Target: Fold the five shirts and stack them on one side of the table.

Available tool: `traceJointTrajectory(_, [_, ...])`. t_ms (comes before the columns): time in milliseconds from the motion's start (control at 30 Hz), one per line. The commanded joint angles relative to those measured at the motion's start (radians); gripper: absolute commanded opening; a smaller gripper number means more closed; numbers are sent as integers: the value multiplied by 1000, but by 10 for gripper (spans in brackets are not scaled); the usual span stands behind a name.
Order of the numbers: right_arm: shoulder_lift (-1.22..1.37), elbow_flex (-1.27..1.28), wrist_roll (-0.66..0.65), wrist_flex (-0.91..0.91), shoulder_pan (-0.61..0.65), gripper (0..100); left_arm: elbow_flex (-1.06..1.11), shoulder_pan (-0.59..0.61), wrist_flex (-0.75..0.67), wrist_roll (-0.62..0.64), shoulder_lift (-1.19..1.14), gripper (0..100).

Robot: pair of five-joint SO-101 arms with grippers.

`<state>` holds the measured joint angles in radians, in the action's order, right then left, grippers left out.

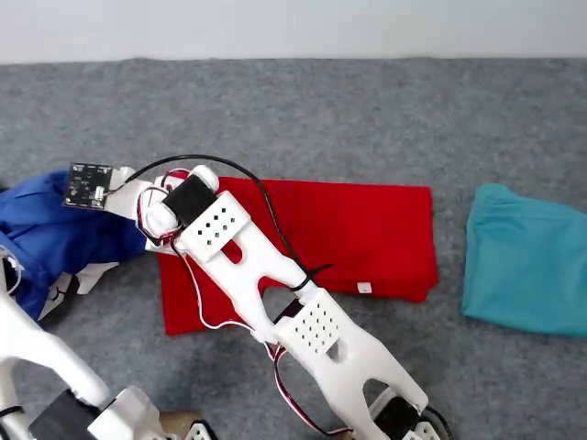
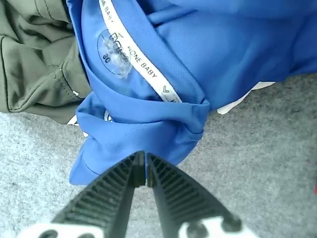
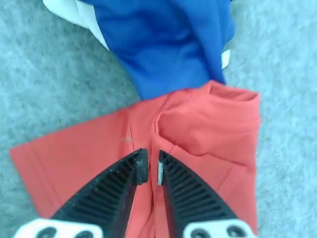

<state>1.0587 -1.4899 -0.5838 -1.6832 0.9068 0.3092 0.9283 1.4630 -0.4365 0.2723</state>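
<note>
Well, the right gripper [image 3: 148, 167] sat over the tucked sleeve of the red shirt [image 1: 358, 234], jaws a sliver apart with no clear hold on the cloth, probably lining up the next fold. The left gripper [image 2: 146, 169] hung fully closed and empty by the blue shirt [image 2: 223, 49], which was heaped beside an olive shirt [image 2: 34, 64]. A folded teal shirt [image 1: 527, 257] lay well apart, likely the start of the stack.
</note>
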Motion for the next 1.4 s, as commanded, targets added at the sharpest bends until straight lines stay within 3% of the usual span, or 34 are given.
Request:
traceJointTrajectory(0, [13,-44,2,16,-54,111,-7,-5,-23,6,44,14])
traceJointTrajectory(100, [54,-44,2,19,-74,167,-7,-5,-23,6,40,14])
traceJointTrajectory(433, [189,-44,46,147,-74,165,-7,-6,-23,6,38,14])
traceJointTrajectory(500, [194,-49,46,151,-76,134,-7,-6,-23,6,38,14])
traceJointTrajectory(600, [170,-51,44,127,-88,12,-7,-6,-23,6,38,14])
traceJointTrajectory(1000, [-27,-49,9,-36,-101,10,-5,-84,-23,9,41,14])
traceJointTrajectory(1367, [-73,-35,14,1,-2,10,-7,-83,-23,9,38,14])
